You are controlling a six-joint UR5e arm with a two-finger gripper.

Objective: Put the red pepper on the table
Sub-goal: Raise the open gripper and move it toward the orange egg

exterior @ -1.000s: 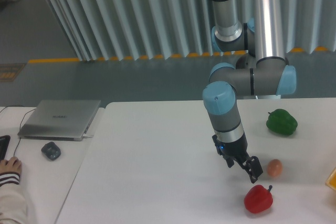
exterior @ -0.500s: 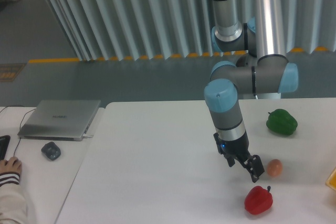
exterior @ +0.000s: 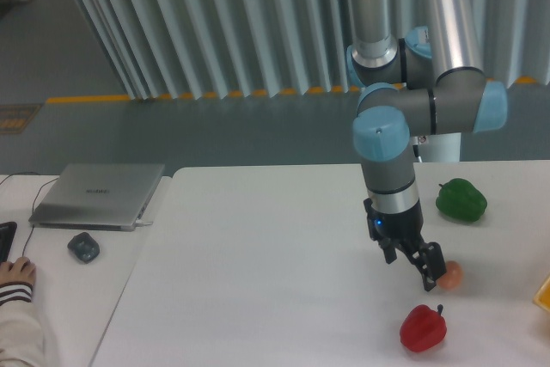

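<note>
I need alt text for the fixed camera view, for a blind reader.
A red pepper lies on the white table, below the arm's empty pincer. A small orange ball and a green pepper sit nearby.

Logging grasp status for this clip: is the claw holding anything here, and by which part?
Nothing is held. The claw hangs free above the table, empty, with the red pepper lying apart from it below.
</note>
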